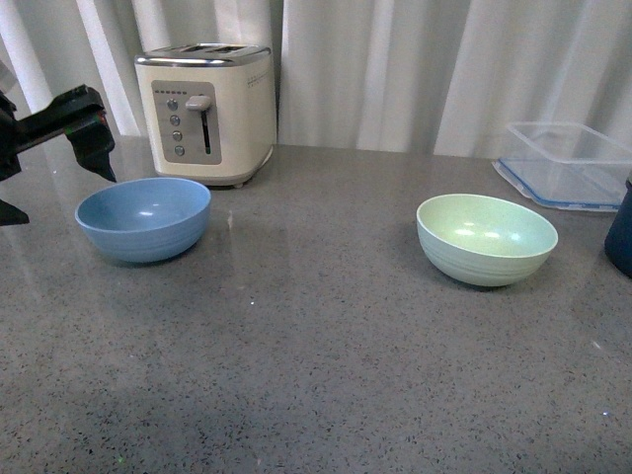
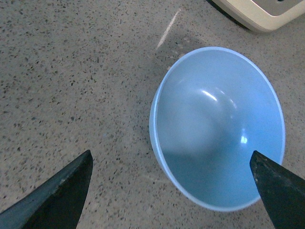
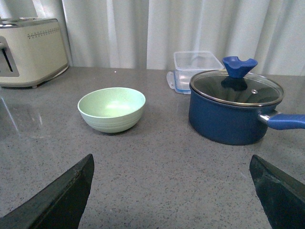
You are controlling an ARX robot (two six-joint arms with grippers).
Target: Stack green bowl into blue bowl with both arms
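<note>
Blue bowl (image 1: 143,217): upright and empty on the grey table (image 1: 316,355), at 9 o'clock in the front view. Toaster (image 1: 207,114) stands at its 12.
Green bowl (image 1: 486,237): upright and empty at 3 o'clock, well apart from the blue one.
Left gripper (image 1: 67,197): at the blue bowl's 9–10 o'clock, fingers spread wide, holding nothing.
Right gripper (image 3: 171,157): spread wide, empty, with the green bowl well ahead of it. Navy pot (image 3: 224,119) sits at that bowl's 3 o'clock.
</note>
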